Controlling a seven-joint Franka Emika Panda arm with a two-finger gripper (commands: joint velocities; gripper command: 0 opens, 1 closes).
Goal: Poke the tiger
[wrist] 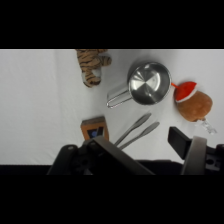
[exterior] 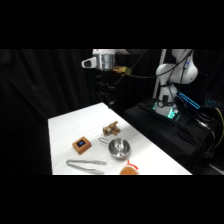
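Side view shows the end effector (exterior: 103,95) high above the tiger (exterior: 111,129), grip state unclear; the poke is not begun.

Side view: dim room w/ black backdrop; the white tabletop (exterior: 65,131) is the brightest area, lit from above. Whole picture soft and blurry, edges of things smeared. Steel bowl (exterior: 119,148) shows a pale glare spot; small teal glow on the arm base (exterior: 167,112). Shadows under things are short and faint.

Wrist view: brighter, tabletop (wrist: 35,100) evenly lit, light grey toward the left. Bowl (wrist: 148,83) has bright glare inside its rim. Tool (wrist: 145,157) linkage at the bottom is dark and out of focus; the tiger (wrist: 91,65) is slightly blurred w/ a soft shadow beside it.
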